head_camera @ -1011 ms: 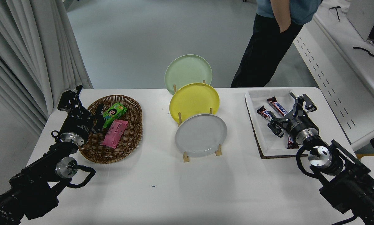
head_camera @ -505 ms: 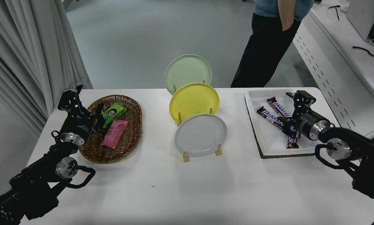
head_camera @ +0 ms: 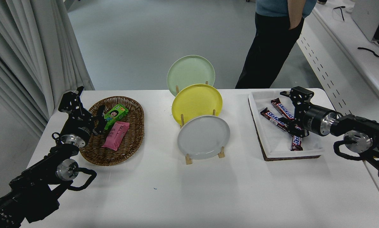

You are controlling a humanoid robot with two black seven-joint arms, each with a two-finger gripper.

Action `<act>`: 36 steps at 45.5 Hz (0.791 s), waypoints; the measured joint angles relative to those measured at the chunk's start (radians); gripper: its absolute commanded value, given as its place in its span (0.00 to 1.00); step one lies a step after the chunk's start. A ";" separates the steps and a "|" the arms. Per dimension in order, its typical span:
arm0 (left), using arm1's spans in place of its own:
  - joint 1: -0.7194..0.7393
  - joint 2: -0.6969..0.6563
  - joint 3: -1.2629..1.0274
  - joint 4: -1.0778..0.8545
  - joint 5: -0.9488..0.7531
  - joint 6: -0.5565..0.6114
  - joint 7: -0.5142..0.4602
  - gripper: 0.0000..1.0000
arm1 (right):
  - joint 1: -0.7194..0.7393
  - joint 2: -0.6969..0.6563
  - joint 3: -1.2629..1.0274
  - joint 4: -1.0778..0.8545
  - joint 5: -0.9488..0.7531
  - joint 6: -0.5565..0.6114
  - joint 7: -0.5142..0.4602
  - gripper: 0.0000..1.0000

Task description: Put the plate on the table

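A: Where is the grey plate (head_camera: pixel 203 136), and why does it stand as it does?

B: It rests on edge in the front slot of a wooden rack (head_camera: pixel 221 154) at the middle of the table (head_camera: pixel 189 196), leaning back slightly. The yellow plate (head_camera: pixel 197 103) and the pale green plate (head_camera: pixel 191 73) stand behind it in the same way. Upright storage leaves the rim exposed, which probably suits an edge grasp. It has not yet been laid flat.

A: What is the state of the arms?

B: The right gripper (head_camera: pixel 289 110) comes in from the right edge, turned sideways over the white tray (head_camera: pixel 255 122), well apart from the grey plate. Its jaws are spread wide and hold nothing. The left gripper (head_camera: pixel 86 110) is parked at the left rim of the wicker basket (head_camera: pixel 135 139); whether it is open cannot be told.

A: What do the containers hold?

B: The wicker basket contains a green packet (head_camera: pixel 116 115) and a pink packet (head_camera: pixel 116 135). The white tray contains several chocolate bars (head_camera: pixel 273 118), lying loosely across one another.

A: Anything else?

B: A person (head_camera: pixel 271 47) stands beyond the far edge.
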 measured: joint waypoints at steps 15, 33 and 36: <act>0.000 0.000 0.000 0.000 0.000 0.000 0.000 1.00 | 0.049 -0.025 -0.059 0.096 0.109 -0.058 -0.002 0.99; 0.000 0.000 0.000 0.000 0.000 0.000 0.000 1.00 | 0.159 -0.097 -0.162 0.296 0.283 -0.117 0.005 0.99; 0.000 0.000 0.000 0.000 0.000 0.000 0.000 1.00 | 0.172 -0.109 -0.186 0.323 0.295 -0.131 0.006 0.99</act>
